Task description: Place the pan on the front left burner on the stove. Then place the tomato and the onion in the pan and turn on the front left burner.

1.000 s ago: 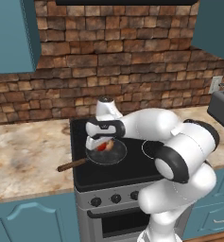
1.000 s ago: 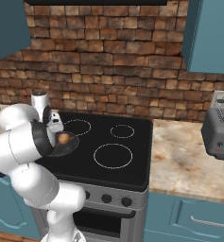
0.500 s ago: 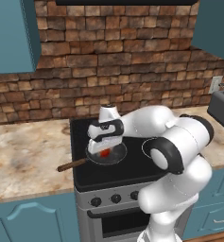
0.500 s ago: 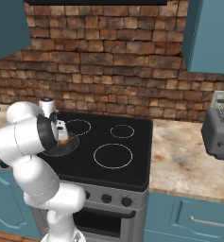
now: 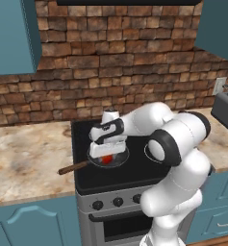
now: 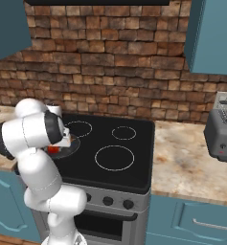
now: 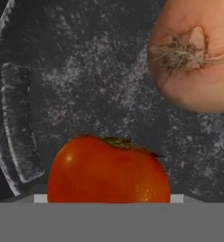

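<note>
Dark pan (image 7: 99, 90) holds the tomato (image 7: 108, 170) and onion (image 7: 198, 56).

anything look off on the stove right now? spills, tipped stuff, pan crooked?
Nothing stands out. The pan sits flat on the stove, on its front left part, its handle sticking out over the counter. The tomato and onion both lie inside it, apart and intact. No spills.

pan (image 5: 108, 158) on stove (image 5: 134, 175), front left | tomato (image 7: 108, 170) and onion (image 7: 198, 61) in pan, apart
</note>
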Tool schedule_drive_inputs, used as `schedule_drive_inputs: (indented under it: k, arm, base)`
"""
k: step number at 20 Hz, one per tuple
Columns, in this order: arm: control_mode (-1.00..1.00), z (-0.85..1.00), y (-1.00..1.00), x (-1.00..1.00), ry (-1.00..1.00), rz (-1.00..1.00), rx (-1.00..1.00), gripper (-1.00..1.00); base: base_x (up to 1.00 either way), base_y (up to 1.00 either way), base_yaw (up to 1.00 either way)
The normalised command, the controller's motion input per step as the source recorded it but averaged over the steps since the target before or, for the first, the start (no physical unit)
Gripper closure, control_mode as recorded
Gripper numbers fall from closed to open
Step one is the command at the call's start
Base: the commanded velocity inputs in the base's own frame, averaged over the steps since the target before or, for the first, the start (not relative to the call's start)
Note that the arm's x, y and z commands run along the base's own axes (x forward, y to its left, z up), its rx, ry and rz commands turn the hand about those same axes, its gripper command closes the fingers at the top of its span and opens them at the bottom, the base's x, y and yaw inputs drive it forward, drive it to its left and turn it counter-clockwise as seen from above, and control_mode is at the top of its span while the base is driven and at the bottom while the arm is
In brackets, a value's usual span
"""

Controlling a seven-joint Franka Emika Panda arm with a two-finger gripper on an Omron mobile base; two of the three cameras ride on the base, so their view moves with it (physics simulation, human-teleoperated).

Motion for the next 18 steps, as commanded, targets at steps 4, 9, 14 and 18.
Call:
schedule_drive_inputs:
  k: [4, 9, 14, 18]
  arm:
    - [-1.0, -0.22, 0.0, 0.17, 0.07, -0.12, 0.0, -1.0]
    - [-1.0, -0.06, 0.0, -0.02, 0.02, -0.11, -0.02, -1.0]
    - [-1.0, 0.1, 0.0, -0.12, -0.02, -0.14, -0.08, -1.0]
    - [-1.0, 0.33, 0.0, -0.19, -0.05, -0.12, -0.06, -1.0]
  base:
    - [0.0, 0.0, 0.0]
    - [0.0, 0.0, 0.0]
    - [0.0, 0.0, 0.0]
    - [0.0, 0.0, 0.0]
